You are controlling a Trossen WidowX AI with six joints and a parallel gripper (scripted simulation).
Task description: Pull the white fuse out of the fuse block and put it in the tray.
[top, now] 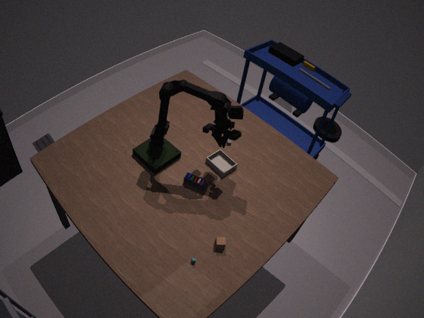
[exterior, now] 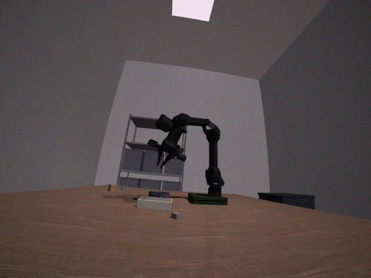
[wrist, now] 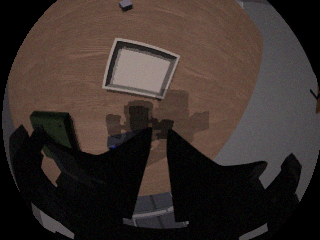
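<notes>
The dark fuse block (top: 194,182) (exterior: 159,194) stands on the table in front of the arm's base, with a row of coloured fuses upright in it. The white fuse (top: 199,180) sits among them, small and hard to make out. The white tray (top: 226,171) (exterior: 154,204) (wrist: 148,48) lies just beside the block and is empty. My gripper (top: 221,140) (exterior: 160,165) (wrist: 159,132) hangs high above the table, over the area by the tray. Its fingers stand a narrow gap apart with nothing between them.
The arm's green base (top: 156,154) (exterior: 207,198) (wrist: 54,127) sits near the block. A small grey cube (exterior: 175,215) (wrist: 126,4) lies beyond the tray. A brown cube (top: 220,243) and a tiny teal cube (top: 193,261) lie far off. A blue cart (top: 294,68) stands beside the table.
</notes>
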